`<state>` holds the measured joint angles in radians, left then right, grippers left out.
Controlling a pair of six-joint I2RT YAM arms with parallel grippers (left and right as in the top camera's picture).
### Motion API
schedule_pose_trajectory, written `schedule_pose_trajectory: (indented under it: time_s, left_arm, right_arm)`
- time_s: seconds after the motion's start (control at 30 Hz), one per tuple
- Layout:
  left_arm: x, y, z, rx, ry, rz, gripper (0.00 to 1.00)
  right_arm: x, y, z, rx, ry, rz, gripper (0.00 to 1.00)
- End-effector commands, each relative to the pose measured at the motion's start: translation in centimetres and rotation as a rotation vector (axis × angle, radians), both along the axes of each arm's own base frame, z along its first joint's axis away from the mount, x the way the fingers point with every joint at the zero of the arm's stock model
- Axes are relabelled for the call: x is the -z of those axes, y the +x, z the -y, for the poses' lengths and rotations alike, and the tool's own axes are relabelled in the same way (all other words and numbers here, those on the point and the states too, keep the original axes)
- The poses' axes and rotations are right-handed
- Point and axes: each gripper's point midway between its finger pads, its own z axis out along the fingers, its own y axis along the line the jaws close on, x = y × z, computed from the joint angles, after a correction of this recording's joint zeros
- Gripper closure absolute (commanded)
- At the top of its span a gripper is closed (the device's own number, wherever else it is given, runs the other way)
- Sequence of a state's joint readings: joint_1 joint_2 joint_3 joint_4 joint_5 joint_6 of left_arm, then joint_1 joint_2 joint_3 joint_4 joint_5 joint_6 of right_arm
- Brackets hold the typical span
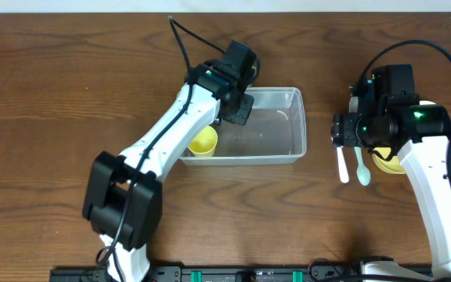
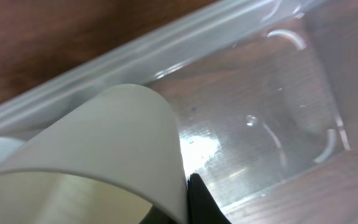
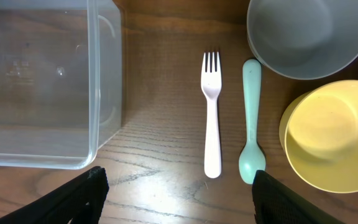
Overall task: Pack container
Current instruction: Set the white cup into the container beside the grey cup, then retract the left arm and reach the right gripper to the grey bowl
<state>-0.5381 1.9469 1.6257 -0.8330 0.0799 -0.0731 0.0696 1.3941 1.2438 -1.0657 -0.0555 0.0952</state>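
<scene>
Dark brown wood table [image 1: 69, 94] filled every view. At the centre of the overhead frame sat the container [image 1: 297, 117], long axis running left to right, with a yellow cup [image 1: 203, 142] already in its lower left corner. The left gripper [image 1: 239, 110] hung over the tub's left half. Its wrist view showed one dark finger [image 2: 201, 202] against the wall of a pale cup [image 2: 104, 143], which it seemed to be pinching above the clear floor.

The right gripper [image 3: 178, 199] was spread wide and empty. Directly above its gap in the right wrist frame lay a white fork [image 3: 211, 118], and just right of that a mint spoon [image 3: 252, 118]. Both were parallel, with handles running top to bottom, so the jaws stood across the fork's handle. A grey bowl [image 3: 303, 31] and a yellow bowl [image 3: 334, 137] sat further right. The container's end wall lay at the frame's left, beside the fork, so the right arm was clearly the nearer one for the cutlery, and any carry would likely go leftward.
</scene>
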Motion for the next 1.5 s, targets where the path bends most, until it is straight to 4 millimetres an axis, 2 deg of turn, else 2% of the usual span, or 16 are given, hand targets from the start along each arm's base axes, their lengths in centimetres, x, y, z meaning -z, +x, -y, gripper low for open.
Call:
schedule_pose_trajectory:
  time_s: [0.0, 0.17, 0.2, 0.23, 0.4, 0.5, 0.6, 0.77, 0.83, 0.87, 0.93, 1.03, 1.1, 1.2, 1.37, 1.47]
  left_arm:
    - [2.4, 0.2, -0.7, 0.000, 0.029, -0.051, 0.94]
    - [4.0, 0.5, -1.6, -0.021, 0.047, -0.085, 0.94]
    - [4.0, 0.6, -1.7, -0.024, 0.046, -0.084, 0.88]
    - [4.0, 0.6, -1.8, -0.026, 0.046, -0.084, 0.78]
    - [3.9, 0.7, -1.6, -0.017, 0.044, -0.076, 0.53]
    - [2.8, 0.7, -1.6, -0.014, 0.036, -0.061, 0.53]
    - [-0.5, 1.2, -1.5, -0.011, 0.006, 0.000, 0.51]
    - [-9.1, 2.0, -2.8, -0.050, -0.009, 0.199, 0.46]
    - [-12.5, 1.9, -4.5, -0.091, 0.013, 0.295, 0.42]
    - [-13.9, 1.8, -5.6, -0.115, 0.028, 0.334, 0.42]
    - [-16.3, 1.0, -7.8, -0.158, 0.040, 0.380, 0.41]
    - [-18.5, -0.1, -11.6, -0.243, 0.038, 0.396, 0.41]
    - [-19.0, -0.5, -14.8, -0.360, 0.024, 0.378, 0.40]
    - [-18.4, -1.0, -17.4, -0.440, -0.046, 0.306, 0.39]
    - [-15.8, -1.1, -20.1, -0.520, -0.186, 0.170, 0.39]
    - [-14.1, -1.2, -21.7, -0.568, -0.176, 0.124, 0.39]
  right_arm:
    - [-0.5, 0.2, -0.2, -0.006, -0.001, 0.013, 0.24]
    - [-0.5, 0.1, -0.2, -0.006, -0.001, 0.007, 0.24]
    - [-0.4, 0.1, -0.2, -0.006, -0.002, 0.006, 0.24]
    - [-0.4, 0.1, -0.2, -0.006, -0.001, 0.006, 0.24]
    - [-0.4, 0.1, -0.2, -0.006, -0.001, 0.005, 0.24]
    - [-0.4, -0.1, -0.2, -0.006, -0.002, -0.001, 0.24]
    - [-0.4, -0.1, -0.2, -0.006, -0.002, -0.004, 0.24]
    - [-0.4, -0.2, -0.2, -0.006, -0.002, -0.005, 0.21]
    - [-0.3, -0.2, -0.2, -0.006, -0.002, -0.006, 0.05]
    - [-0.3, -0.2, -0.3, -0.008, 0.003, -0.007, 0.01]
    - [-0.4, -0.2, -0.5, -0.012, 0.013, -0.008, 0.02]
    - [-0.4, -0.1, -0.8, -0.033, 0.022, 0.000, 0.14]
    - [-0.8, 0.2, -0.8, -0.030, 0.025, 0.015, 0.27]
    - [-2.3, 1.2, 0.5, 0.047, -0.029, 0.061, 0.28]
    - [-7.3, 4.1, 2.3, 0.117, -0.110, 0.209, 0.23]
    - [-8.1, 6.1, 3.0, 0.123, -0.131, 0.223, 0.26]
